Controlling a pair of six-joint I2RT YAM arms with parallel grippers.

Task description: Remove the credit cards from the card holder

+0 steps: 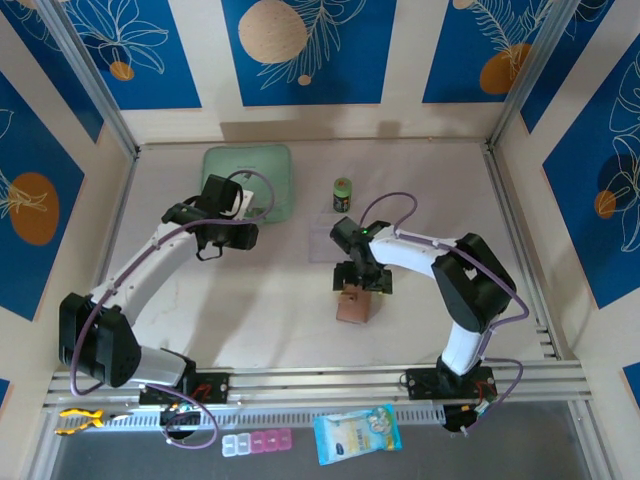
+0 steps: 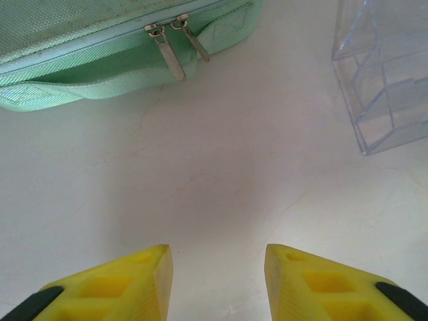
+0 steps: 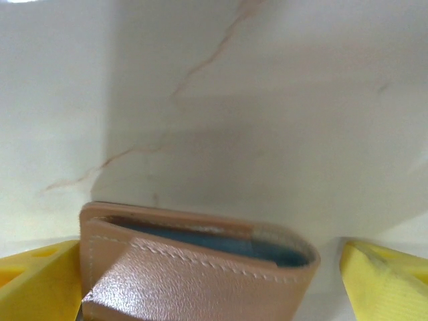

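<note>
Pale, faintly veined tabletop [image 1: 300, 310] is enclosed by cream walls set with blue botanical panels [image 1: 305, 50]. Near the middle of the top view, the salmon-pink card holder [image 1: 352, 306] is seen on the table with the right gripper [image 1: 361, 284] directly above it. In the right wrist view the card holder [image 3: 200, 277] fills the lower centre, its upper edge gaping slightly so that a blue-grey strip [image 3: 221, 244] is exposed inside; what that strip is cannot be told. The right gripper [image 3: 210, 251] is spread wide around the holder: the finger at lower left appears to lie against its side, while the finger at lower right is kept apart from it by a visible gap, so nothing is clamped. Toward the upper left of the top view, the left gripper [image 1: 243, 203] is held beside a mint-green zip case [image 1: 225, 165]. In the left wrist view the left gripper [image 2: 217, 257] is parted moderately over bare table and nothing is held; the zip case [image 2: 100, 53] lies at upper left and a clear plastic box [image 2: 384, 73] at upper right.
</note>
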